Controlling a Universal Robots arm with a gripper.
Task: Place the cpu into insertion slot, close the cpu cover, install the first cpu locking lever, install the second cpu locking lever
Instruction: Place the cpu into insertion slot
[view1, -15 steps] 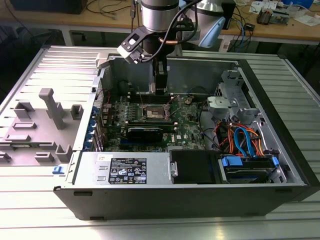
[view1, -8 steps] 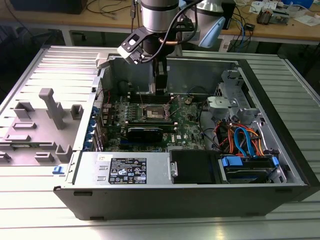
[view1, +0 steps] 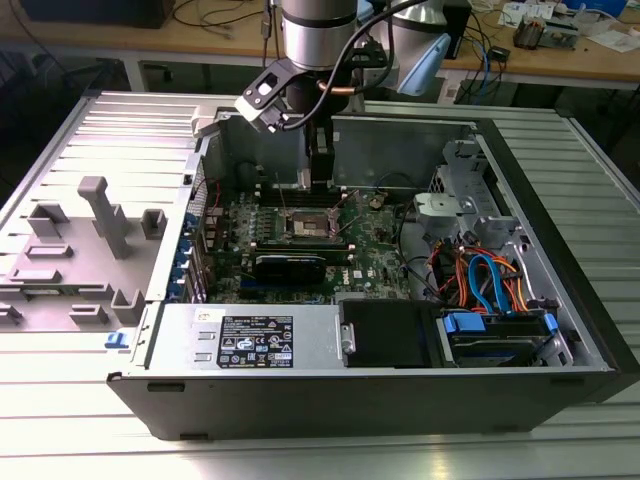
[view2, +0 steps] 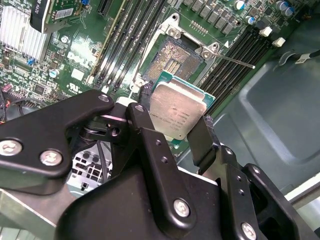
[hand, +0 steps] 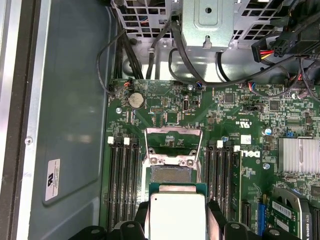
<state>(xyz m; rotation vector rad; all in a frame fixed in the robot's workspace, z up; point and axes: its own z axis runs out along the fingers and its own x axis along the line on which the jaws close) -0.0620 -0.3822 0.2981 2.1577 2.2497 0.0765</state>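
Observation:
My gripper is shut on the cpu, a small square chip with a silver-grey top and green edge, pinched by its sides between the black fingers. It hangs just above the green board, close beside the insertion slot, whose dark brownish centre lies bare. In the first wrist view the cpu covers part of the insertion slot, and the cpu cover stands swung open beyond it. A thin metal locking lever sticks out unlatched. In the exterior view the gripper hovers inside the case over the slot.
Long black memory slots flank the socket on both sides. A finned heatsink and a black card lie nearby. Orange and blue cables and a drive cage fill the exterior view's right. A grey fixture stands outside the case.

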